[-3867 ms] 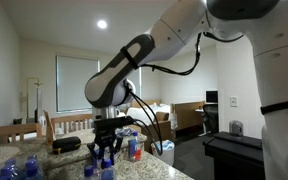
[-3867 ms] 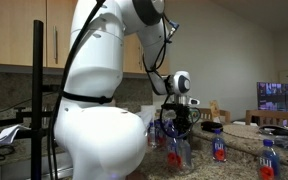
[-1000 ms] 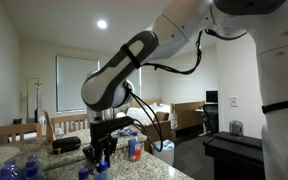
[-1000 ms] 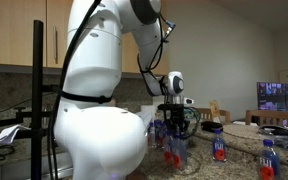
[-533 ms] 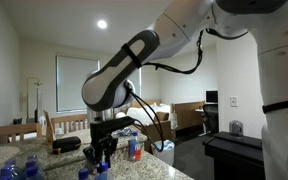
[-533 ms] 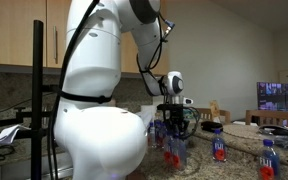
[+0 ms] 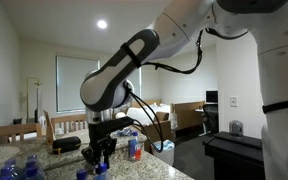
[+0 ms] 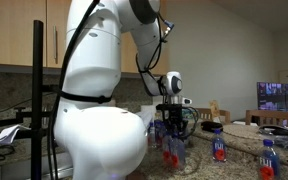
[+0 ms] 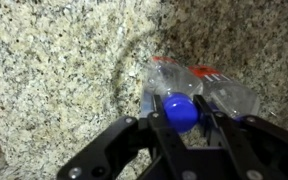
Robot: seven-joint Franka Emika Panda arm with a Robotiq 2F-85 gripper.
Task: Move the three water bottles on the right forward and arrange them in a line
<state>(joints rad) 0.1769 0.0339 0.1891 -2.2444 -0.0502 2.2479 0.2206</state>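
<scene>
In the wrist view my gripper (image 9: 181,113) is shut on the blue cap of a clear water bottle (image 9: 180,92) with a red-and-blue label. A second such bottle (image 9: 224,92) stands right beside it on the speckled granite counter (image 9: 54,70). In both exterior views the gripper (image 7: 102,156) (image 8: 171,135) hangs low over the counter among bottles (image 8: 172,152). Two more bottles (image 8: 220,147) (image 8: 268,160) stand apart further along the counter.
Several blue-capped bottles (image 7: 12,170) cluster at the counter's near corner. A bottle with a red label (image 7: 135,147) and a black object (image 7: 66,145) stand behind the gripper. The robot's white base (image 8: 94,130) fills much of an exterior view.
The gripper with the bottle has shifted a little along the counter over the last seconds; hardly any motion in the last half second.
</scene>
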